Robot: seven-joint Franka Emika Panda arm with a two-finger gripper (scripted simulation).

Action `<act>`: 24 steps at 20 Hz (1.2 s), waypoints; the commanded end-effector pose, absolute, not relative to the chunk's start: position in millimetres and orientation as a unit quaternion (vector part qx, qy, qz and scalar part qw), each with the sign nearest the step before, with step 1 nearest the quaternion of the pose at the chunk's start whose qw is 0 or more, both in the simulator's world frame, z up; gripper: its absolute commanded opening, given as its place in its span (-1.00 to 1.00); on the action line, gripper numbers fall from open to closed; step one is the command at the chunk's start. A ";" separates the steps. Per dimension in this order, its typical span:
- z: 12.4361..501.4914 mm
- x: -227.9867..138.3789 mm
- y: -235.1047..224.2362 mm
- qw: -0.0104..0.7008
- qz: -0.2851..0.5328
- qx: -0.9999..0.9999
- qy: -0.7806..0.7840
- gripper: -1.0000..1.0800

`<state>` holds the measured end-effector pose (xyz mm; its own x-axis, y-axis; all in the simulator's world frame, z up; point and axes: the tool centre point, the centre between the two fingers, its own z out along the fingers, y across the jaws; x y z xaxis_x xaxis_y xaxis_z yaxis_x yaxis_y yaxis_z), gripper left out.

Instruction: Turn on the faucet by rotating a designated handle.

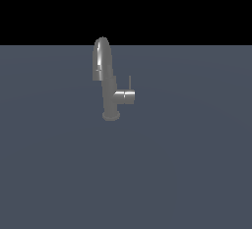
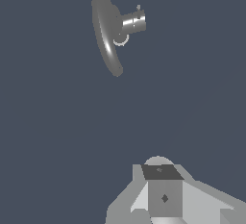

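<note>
While faucet (image 1: 106, 78) stands alone on floor (image 1: 187, 174), handle (image 1: 130, 82) upright, untouched; jaws' state indiscernible.

Robot body visible in wrist view only; none in exterior view. Gripper (image 2: 165, 196) assembly: pale grey and white faceted housing, angular sloped panels spreading to either side. Centre: boxy mid-grey block, darker near-black top face, small dark diamond mark on front face, faint mark on top face. Rounded light-grey dome behind block. No cables, screws or lettering discernible. Fingertips not distinguishable.
</note>
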<state>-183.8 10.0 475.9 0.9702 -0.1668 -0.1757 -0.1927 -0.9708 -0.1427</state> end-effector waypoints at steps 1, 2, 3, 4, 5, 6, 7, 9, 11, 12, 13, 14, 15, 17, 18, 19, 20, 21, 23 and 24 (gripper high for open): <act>471.3 -169.0 10.3 0.097 0.099 -0.984 0.109 -1.00; 469.3 -163.2 10.3 0.104 0.106 -0.982 0.116 -1.00; 467.2 -157.3 10.3 0.111 0.113 -0.980 0.123 -1.00; 465.0 -151.5 10.2 0.118 0.120 -0.977 0.130 -1.00; 462.7 -145.6 10.0 0.125 0.127 -0.974 0.137 -1.00; 460.3 -139.8 9.8 0.132 0.134 -0.971 0.145 -1.00; 457.8 -133.9 9.5 0.139 0.141 -0.968 0.152 -1.00; 452.6 -122.2 8.8 0.154 0.155 -0.962 0.166 -1.00; 446.9 -110.6 7.8 0.168 0.169 -0.954 0.181 -1.00; 443.9 -104.8 7.3 0.176 0.176 -0.950 0.188 -1.00; 440.8 -99.0 6.7 0.183 0.183 -0.946 0.195 -1.00; 437.6 -93.3 6.1 0.190 0.190 -0.942 0.202 -1.00; 434.3 -87.6 5.4 0.197 0.197 -0.937 0.210 -1.00; 427.4 -76.3 3.9 0.212 0.212 -0.927 0.224 -1.00; 423.7 -70.7 3.1 0.220 0.219 -0.922 0.231 -1.00; 420.0 -65.1 2.3 0.227 0.226 -0.917 0.238 -1.00; 416.1 -59.6 1.4 0.234 0.233 -0.911 0.246 -1.00; 412.1 -54.1 0.5 0.242 0.240 -0.905 0.253 -1.00; 403.7 -43.2 -1.4 0.257 0.255 -0.893 0.267 -1.00; 399.3 -37.8 -2.3 0.264 0.262 -0.887 0.275 -1.00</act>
<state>-46.2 -0.8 405.8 0.7351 -0.3458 -0.5832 -0.5994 -0.7334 -0.3207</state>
